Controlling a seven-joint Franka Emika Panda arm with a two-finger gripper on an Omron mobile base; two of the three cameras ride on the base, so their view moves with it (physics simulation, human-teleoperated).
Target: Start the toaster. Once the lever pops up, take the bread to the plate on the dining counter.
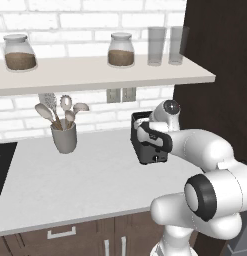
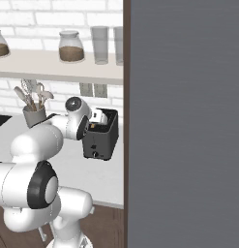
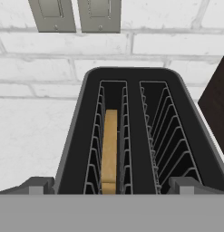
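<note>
The pincer (image 3: 111, 188) hangs wide open and empty just above the black toaster (image 3: 131, 136), which stands on the white counter (image 1: 70, 185) under a brick wall. The bread (image 3: 110, 149) sits upright in the left slot. Likely light, stiff and crumbly, it should be pinched gently across its flat faces near the top edge.

Kitchen corner, white brick wall (image 1: 90, 17), rendered, even light.
Pale shelf (image 1: 95, 72) on the wall carries two lidded jars (image 1: 19, 52) of brown contents and two clear glasses (image 1: 156, 46). Twin wall outlets (image 1: 121, 94) below it. White counter (image 1: 70, 185) over brown cabinets; grey utensil cup (image 1: 64, 136) with spoons. Dark tall panel (image 1: 220, 60) at right.
</note>
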